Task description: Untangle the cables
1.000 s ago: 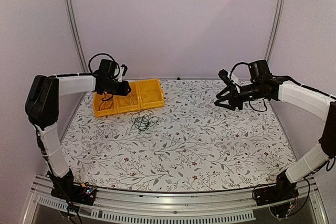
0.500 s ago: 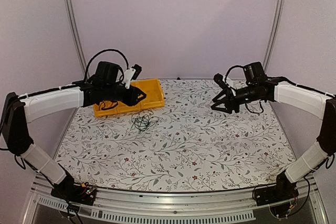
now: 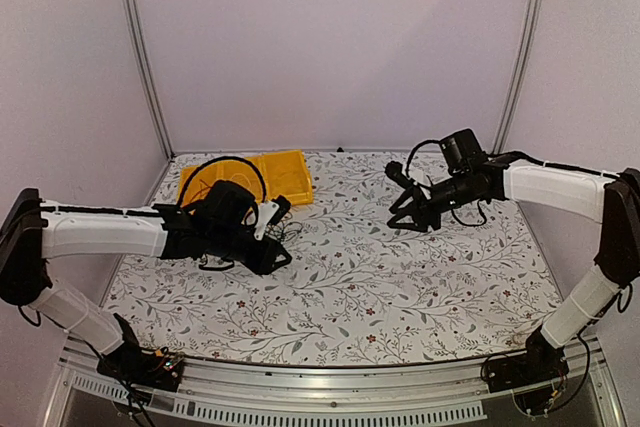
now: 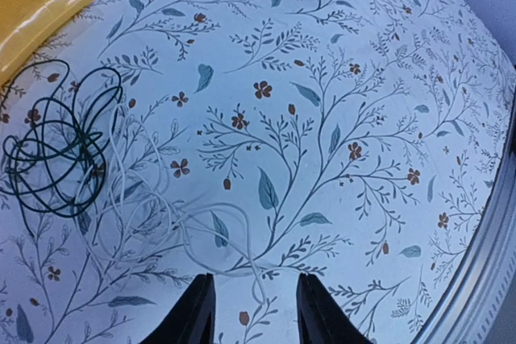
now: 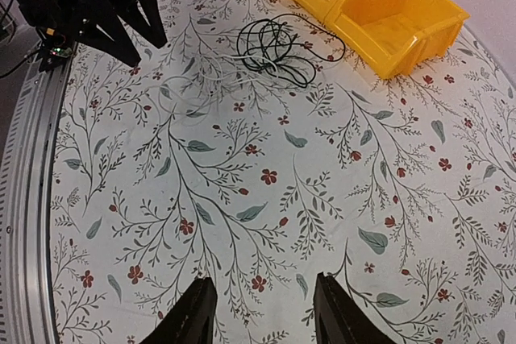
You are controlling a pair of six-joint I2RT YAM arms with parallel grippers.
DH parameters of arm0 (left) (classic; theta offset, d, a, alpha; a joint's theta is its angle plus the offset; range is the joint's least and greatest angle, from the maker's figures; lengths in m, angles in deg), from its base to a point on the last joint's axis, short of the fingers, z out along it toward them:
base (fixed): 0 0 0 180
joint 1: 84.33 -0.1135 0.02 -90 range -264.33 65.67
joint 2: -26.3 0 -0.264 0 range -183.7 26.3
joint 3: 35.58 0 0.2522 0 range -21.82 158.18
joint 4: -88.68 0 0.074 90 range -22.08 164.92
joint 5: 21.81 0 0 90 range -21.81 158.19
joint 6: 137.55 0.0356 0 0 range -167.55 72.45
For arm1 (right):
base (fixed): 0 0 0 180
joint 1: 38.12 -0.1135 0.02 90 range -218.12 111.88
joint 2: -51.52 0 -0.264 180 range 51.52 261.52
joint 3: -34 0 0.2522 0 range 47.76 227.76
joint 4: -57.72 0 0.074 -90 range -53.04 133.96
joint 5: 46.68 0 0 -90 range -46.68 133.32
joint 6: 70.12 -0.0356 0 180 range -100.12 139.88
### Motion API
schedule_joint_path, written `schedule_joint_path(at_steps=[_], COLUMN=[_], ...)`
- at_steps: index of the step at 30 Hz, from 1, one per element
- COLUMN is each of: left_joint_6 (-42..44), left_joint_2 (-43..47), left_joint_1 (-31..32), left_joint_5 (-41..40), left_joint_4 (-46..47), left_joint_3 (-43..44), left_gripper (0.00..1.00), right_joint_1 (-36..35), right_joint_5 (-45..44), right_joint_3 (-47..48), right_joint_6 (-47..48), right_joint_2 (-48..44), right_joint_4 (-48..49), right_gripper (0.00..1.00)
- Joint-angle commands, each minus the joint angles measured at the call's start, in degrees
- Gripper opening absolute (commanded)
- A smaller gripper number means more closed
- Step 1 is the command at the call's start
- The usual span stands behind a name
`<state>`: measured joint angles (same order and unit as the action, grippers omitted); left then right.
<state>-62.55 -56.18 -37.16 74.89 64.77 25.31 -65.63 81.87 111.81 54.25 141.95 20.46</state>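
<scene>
Cables (image 4: 60, 151) lie on the worktop (image 4: 379, 102) just beside the yellow bin (image 4: 32, 6): dark loops in a loose round coil, with a whitish wire (image 4: 193, 209) trailing out of it toward my left claw (image 4: 250, 312). That claw hangs low over the trailing end, part open, gripping nothing. My right claw (image 5: 262, 312) is also part open and empty, well apart from the tangle.

Risks, as I judge them:
- If I pull the whitish wire with nothing pinning the coil, the whole bundle probably drags along or the crossing cinches tighter.
- The wire is very thin, so it may slip out of a pinch or I may miss it. It barely shows against the pale print.
- Going too low, my fingertips could scrape the worktop.
- Loops could catch on the bin edge.

Materials: the wires look limp, thin and smooth-sheathed. The worktop is flat and matte with a leaf-and-flower print. The bin is hard, glossy plastic with dividers.
</scene>
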Motion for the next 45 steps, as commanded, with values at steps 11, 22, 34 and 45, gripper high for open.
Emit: schedule_joint_path(at_steps=[11,22,34,45], left_joint_6=[-7.9,-6.8,4.3,9.8], left_joint_2=[-4.5,-6.5,11.7,16.2], left_joint_1=[4.6,4.6,4.8,4.9], left_joint_5=[0.2,-1.8,5.5,4.9], left_joint_4=[7.5,5.4,-4.5,-4.7], left_joint_3=[-5.1,-3.2,7.4,15.5], left_gripper=[0.34,0.04,0.0,0.0], right_joint_1=[-3.2,-3.5,-4.3,-7.0], right_joint_5=[-3.8,-4.4,1.1,13.8], right_joint_3=[0.8,1.6,8.3,32.2], right_joint_6=[2.6,3.1,0.9,-7.4], right_joint_2=[1.8,2.9,3.1,3.9], right_joint_4=[-1.6,-2.7,-6.8,-12.5], right_gripper=[0.45,0.45,0.44,0.53])
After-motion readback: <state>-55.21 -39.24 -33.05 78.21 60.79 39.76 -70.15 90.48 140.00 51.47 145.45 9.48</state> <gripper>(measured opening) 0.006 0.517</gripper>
